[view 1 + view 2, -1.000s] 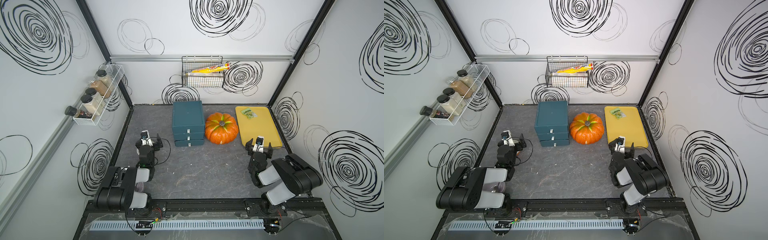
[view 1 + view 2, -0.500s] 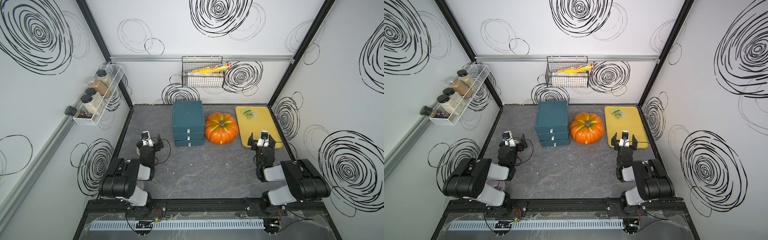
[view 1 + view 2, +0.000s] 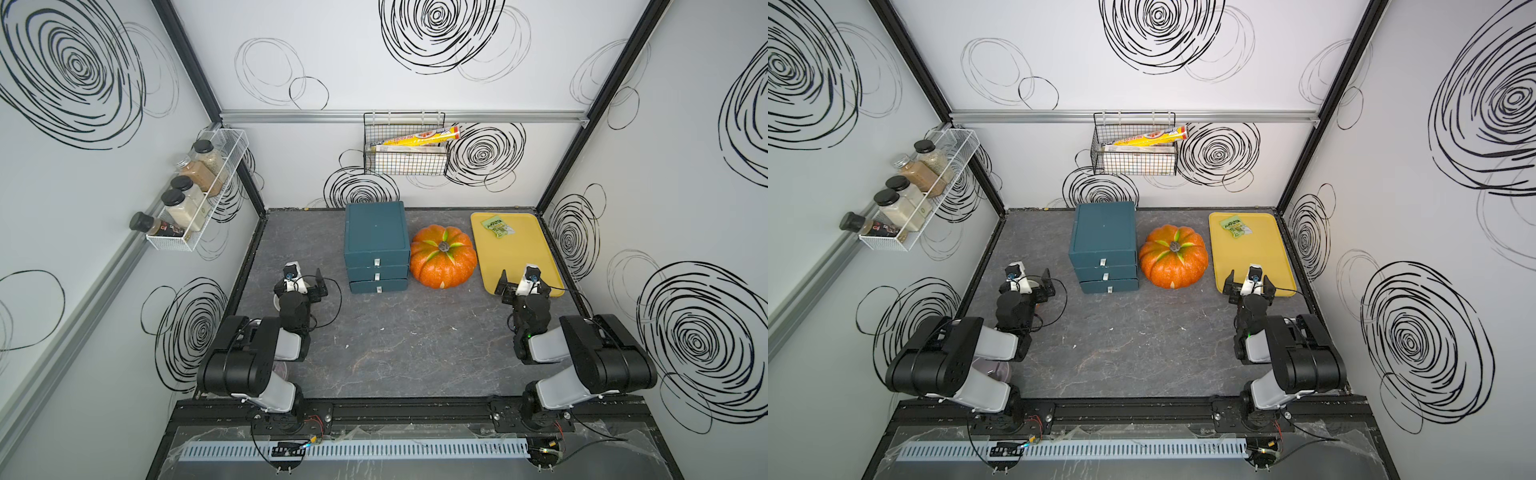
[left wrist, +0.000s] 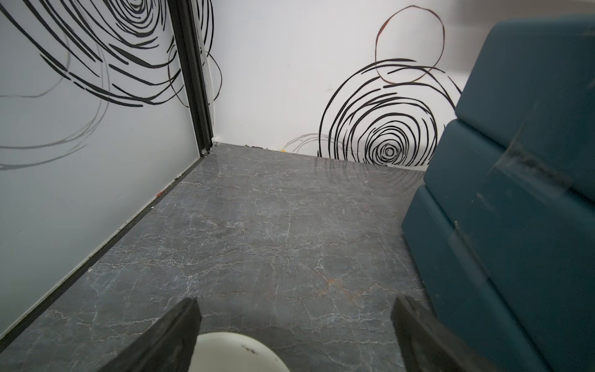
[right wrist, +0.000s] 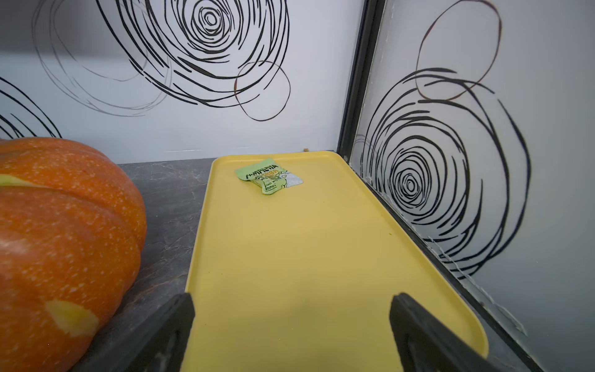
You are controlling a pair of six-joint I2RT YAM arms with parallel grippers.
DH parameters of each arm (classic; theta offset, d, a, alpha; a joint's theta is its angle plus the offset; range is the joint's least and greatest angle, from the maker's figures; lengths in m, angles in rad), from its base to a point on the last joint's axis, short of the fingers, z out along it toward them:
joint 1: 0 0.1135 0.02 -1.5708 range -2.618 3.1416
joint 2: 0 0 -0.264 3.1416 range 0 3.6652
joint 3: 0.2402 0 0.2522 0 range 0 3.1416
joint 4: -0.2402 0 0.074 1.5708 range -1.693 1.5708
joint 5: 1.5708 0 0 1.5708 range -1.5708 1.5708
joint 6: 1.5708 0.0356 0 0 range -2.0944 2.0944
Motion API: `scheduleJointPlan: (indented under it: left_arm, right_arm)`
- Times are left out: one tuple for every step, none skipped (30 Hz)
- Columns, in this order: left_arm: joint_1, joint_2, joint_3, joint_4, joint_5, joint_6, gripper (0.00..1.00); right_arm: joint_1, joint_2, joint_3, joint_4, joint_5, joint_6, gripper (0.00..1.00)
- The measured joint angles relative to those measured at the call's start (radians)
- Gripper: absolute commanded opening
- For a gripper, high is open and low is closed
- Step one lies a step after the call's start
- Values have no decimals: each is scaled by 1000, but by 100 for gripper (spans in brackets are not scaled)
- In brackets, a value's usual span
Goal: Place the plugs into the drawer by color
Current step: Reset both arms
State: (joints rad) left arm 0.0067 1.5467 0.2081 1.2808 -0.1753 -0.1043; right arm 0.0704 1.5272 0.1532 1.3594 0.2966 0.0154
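The dark teal chest [image 3: 376, 232] stands at the back middle in both top views, its three drawers [image 3: 377, 276] pushed in, each with a white tab. Its side fills one edge of the left wrist view [image 4: 515, 193]. No plugs show in any view. My left gripper [image 3: 301, 286] [image 3: 1034, 286] hangs open and empty left of the chest, above the grey floor [image 4: 294, 322]. My right gripper [image 3: 523, 286] [image 3: 1248, 286] is open and empty over the near end of the yellow tray [image 5: 291, 299].
An orange pumpkin [image 3: 442, 257] [image 5: 64, 232] sits between the chest and the yellow tray [image 3: 515, 266], which holds a green packet [image 5: 269, 178]. A white bowl [image 4: 238, 352] lies under my left gripper. A wire basket [image 3: 405, 149] and a spice rack [image 3: 195, 195] hang on the walls.
Both grippers have stayed at about the same height. The right gripper has turned and moved out over the tray's near end. The left gripper has hardly shifted. Both stay open.
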Motion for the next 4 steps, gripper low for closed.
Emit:
scheduleJointPlan:
  left_arm:
    - [0,0,0,0,0,0,99]
    - [0,0,0,0,0,0,99]
    - [0,0,0,0,0,0,99]
    - [0,0,0,0,0,0,99]
  right_arm:
    - [0,2,1,1,-2,0,100]
    - [0,4,3,1,-2,0,100]
    - [-1,5,6,-2,-3,0,100]
    - [-1,5,6,-5,-4,0,100]
